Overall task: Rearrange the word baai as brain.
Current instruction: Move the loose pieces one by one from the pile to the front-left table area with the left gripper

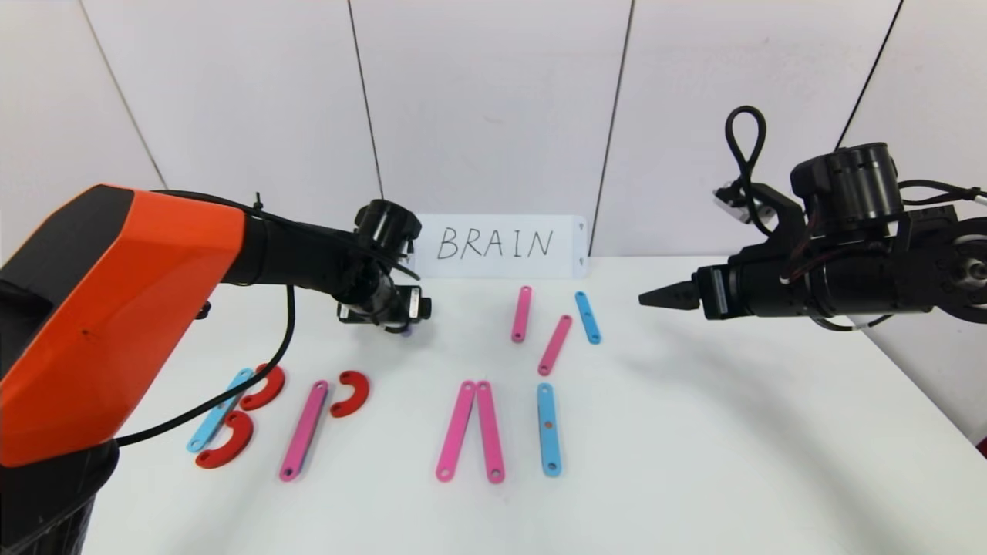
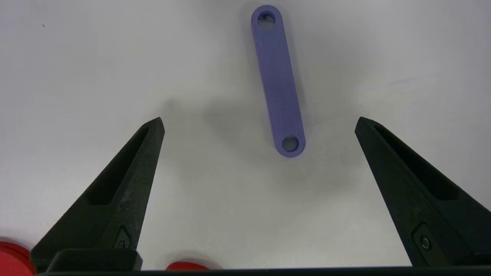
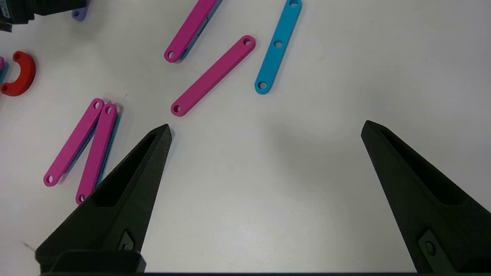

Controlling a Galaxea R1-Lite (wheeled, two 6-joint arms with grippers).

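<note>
My left gripper (image 2: 260,122) hangs open just above the table at the back left. A purple strip (image 2: 278,80) lies flat and free between and beyond its fingertips. The letters lie in a front row: a blue strip (image 1: 220,408) with two red curves (image 1: 264,388), a pink strip (image 1: 304,430) with one red curve (image 1: 351,393), two pink strips (image 1: 470,432) meeting at the top, and a single blue strip (image 1: 548,428). My right gripper (image 1: 665,297) hovers open and empty over the right side of the table.
Behind the row lie two loose pink strips (image 1: 521,314) (image 1: 555,344) and a blue one (image 1: 587,317). A white card (image 1: 497,245) with handwritten BRAIN leans on the back wall. The table's right edge (image 1: 917,385) runs close under my right arm.
</note>
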